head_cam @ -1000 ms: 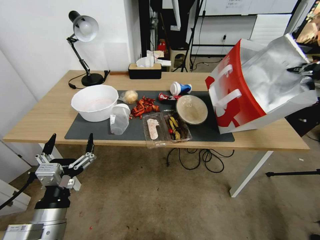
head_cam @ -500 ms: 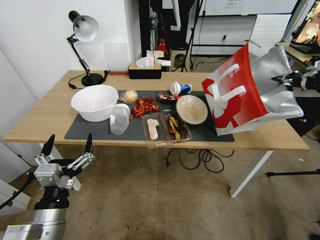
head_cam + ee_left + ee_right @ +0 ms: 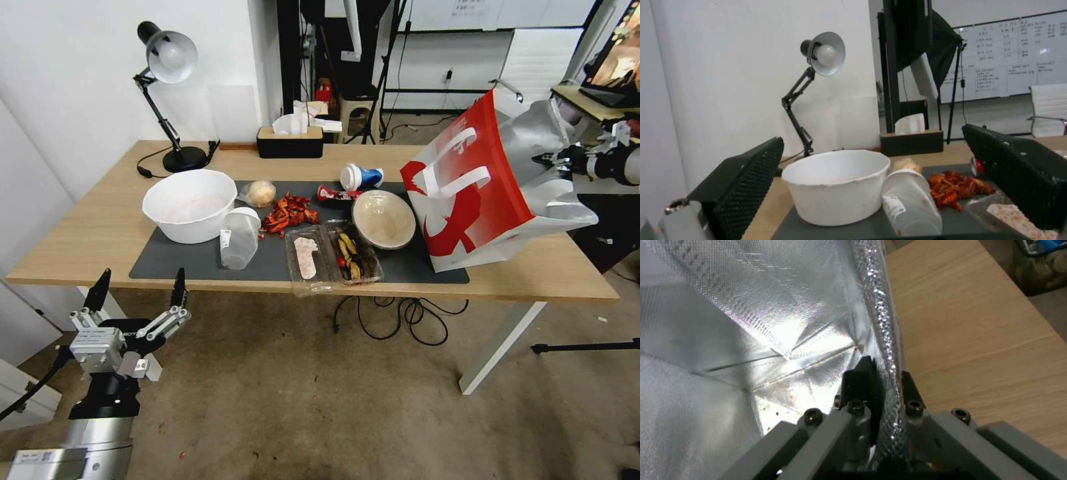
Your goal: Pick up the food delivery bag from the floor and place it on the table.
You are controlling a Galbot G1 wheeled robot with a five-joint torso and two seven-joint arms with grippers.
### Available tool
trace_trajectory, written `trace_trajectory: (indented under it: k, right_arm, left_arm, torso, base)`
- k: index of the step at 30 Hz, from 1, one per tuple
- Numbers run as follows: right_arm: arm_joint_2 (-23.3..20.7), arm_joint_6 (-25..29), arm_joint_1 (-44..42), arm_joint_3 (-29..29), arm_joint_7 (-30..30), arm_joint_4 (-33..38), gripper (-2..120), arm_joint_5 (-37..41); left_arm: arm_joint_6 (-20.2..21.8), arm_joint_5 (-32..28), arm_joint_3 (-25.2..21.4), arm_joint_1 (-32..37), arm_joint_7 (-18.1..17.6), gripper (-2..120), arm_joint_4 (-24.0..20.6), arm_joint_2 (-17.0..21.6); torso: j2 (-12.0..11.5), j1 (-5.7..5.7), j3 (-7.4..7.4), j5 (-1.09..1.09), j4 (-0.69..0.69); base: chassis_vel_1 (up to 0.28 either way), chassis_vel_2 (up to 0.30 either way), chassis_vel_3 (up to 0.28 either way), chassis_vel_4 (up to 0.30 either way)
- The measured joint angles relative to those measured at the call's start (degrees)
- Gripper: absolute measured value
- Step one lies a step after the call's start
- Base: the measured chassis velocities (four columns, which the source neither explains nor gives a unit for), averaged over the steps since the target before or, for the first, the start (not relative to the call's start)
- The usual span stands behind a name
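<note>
The red-and-white food delivery bag [image 3: 480, 193] rests on the right end of the light-wood table [image 3: 107, 227], leaning to the right with its foil-lined mouth open. My right gripper [image 3: 543, 160] is shut on the bag's upper rim. In the right wrist view my right gripper [image 3: 887, 373] has its fingers pinching the rim, one inside against the foil lining [image 3: 751, 323], with the table top [image 3: 973, 323] beyond. My left gripper [image 3: 139, 290] is held open in front of the table's front left edge, above the floor [image 3: 300, 400]; the left wrist view shows my left gripper [image 3: 871, 136] holding nothing.
On the dark mat [image 3: 200, 270] stand a white bowl [image 3: 189, 203], a tipped plastic container [image 3: 239, 237], red scraps [image 3: 288, 212], a clear tray [image 3: 333, 257], a tan bowl [image 3: 383, 219] and a cup [image 3: 361, 177]. A lamp [image 3: 167, 60] and tissue box [image 3: 290, 141] stand behind. Cables [image 3: 400, 313] lie under the table.
The bag has swung more upright with its mouth moving left while its base stays on the table. My right gripper has moved left with the rim. The left arm has not moved.
</note>
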Motion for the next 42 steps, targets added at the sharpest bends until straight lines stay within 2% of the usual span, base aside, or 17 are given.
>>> trace_trajectory:
  k: [5, 8, 9, 11, 13, 17, 19, 21, 22, 24, 25, 26, 31, 37, 42]
  right_arm:
    - [0.19, 0.0, 0.79, -0.6, 0.37, -0.24, 3, 0.13]
    - [0.19, 0.0, 1.63, -1.23, 0.38, -0.21, 15, 0.19]
    - [0.19, 0.0, 1.63, -1.23, 0.38, -0.21, 15, 0.19]
    - [0.21, 0.0, 2.68, -1.93, 0.36, -0.26, 27, 0.16]
    - [0.19, 0.0, 2.8, -2.02, 0.32, -0.26, 28, 0.16]
    - [-0.17, 0.0, 3.91, -2.78, -0.64, 0.44, 51, 0.2]
    - [-0.19, 0.0, 4.01, -2.9, -0.92, 0.58, 52, 0.21]
    - [-0.23, 0.0, 4.16, -3.16, -1.61, 0.87, 64, 0.23]
    - [-0.23, 0.0, 4.16, -3.16, -1.61, 0.87, 64, 0.23]
    - [-0.32, 0.0, 4.21, -3.25, -2.54, 1.05, 72, 0.19]
    - [-0.42, 0.01, 4.26, -3.14, -4.03, 1.46, 81, -0.22]
    - [-0.42, 0.01, 4.26, -3.14, -4.03, 1.46, 81, -0.22]
    - [-1.22, 0.03, 5.39, -2.0, -6.22, 2.89, 97, -1.7]
    - [-3.86, 0.04, 8.23, -3.15, -6.13, 4.54, 100, -4.19]
    - [-4.65, 0.04, 7.3, -2.21, -6.82, 5.31, 100, -5.95]
  left_arm:
    - [0.0, 0.0, -0.04, -0.03, 0.05, 100, 0.17, 0.19]
    - [0.0, -0.08, -0.12, -0.02, -0.05, 100, 0.21, 0.3]
    - [0.0, -0.08, -0.12, -0.02, -0.05, 100, 0.21, 0.3]
    - [0.01, -0.12, -0.14, 0.0, -0.15, 100, 0.21, 0.31]
    - [0.01, -0.13, -0.14, 0.0, -0.16, 100, 0.21, 0.31]
    - [0.07, -0.14, -0.14, 0.0, -0.29, 100, 0.21, 0.24]
    - [0.08, -0.14, -0.12, 0.0, -0.31, 100, 0.22, 0.21]
    - [0.09, -0.14, -0.04, 0.03, -0.35, 100, 0.23, 0.12]
    - [0.09, -0.14, -0.04, 0.03, -0.35, 100, 0.23, 0.12]
    - [0.1, -0.14, -0.04, 0.06, -0.38, 100, 0.23, 0.11]
    - [0.1, -0.14, -0.08, 0.08, -0.41, 100, 0.23, 0.13]
    - [0.1, -0.14, -0.08, 0.08, -0.41, 100, 0.23, 0.13]
    - [0.13, -0.15, -0.14, 0.15, -0.45, 100, 0.01, 0.24]
    - [0.18, -0.18, -0.09, 0.18, -0.54, 100, -0.03, 0.37]
    - [0.19, -0.18, 0.01, 0.2, -0.57, 100, -0.02, 0.37]
  torso:
    - [0.0, 0.01, 0.0, 0.0, 0.0]
    - [0.0, 0.0, 0.0, 0.0, 0.0]
    - [0.0, 0.0, 0.0, 0.0, 0.0]
    - [0.0, 0.0, 0.0, 0.0, 0.01]
    - [0.0, 0.0, 0.0, 0.0, 0.01]
    - [0.0, 0.0, 0.0, 0.0, 0.0]
    - [0.0, 0.0, 0.0, 0.0, 0.0]
    - [0.0, 0.0, 0.0, 0.0, 0.01]
    - [0.0, 0.0, 0.0, 0.0, 0.01]
    - [0.0, 0.0, 0.0, 0.0, 0.0]
    - [0.0, 0.0, 0.0, 0.01, 0.0]
    - [0.0, 0.0, 0.0, 0.01, 0.0]
    - [0.0, 0.0, 0.0, 0.01, 0.0]
    - [0.0, 0.0, -0.01, 0.0, -0.01]
    - [0.0, 0.0, 0.0, 0.0, 0.0]
  base:
    - [0.0, 0.0, 0.0, 0.0]
    - [0.0, 0.0, 0.0, 0.0]
    - [0.0, 0.0, 0.0, 0.0]
    - [0.0, 0.0, 0.0, 0.0]
    - [0.0, 0.0, 0.0, 0.0]
    - [0.0, 0.0, 0.0, 0.0]
    - [0.0, 0.0, 0.0, 0.0]
    - [0.0, 0.0, 0.0, 0.0]
    - [0.0, 0.0, 0.0, 0.0]
    - [0.0, 0.0, 0.0, 0.0]
    - [0.0, 0.0, 0.0, 0.0]
    - [0.0, 0.0, 0.0, 0.0]
    - [0.0, 0.0, 0.0, 0.0]
    - [0.0, 0.0, 0.0, 0.0]
    - [0.0, 0.0, 0.0, 0.0]
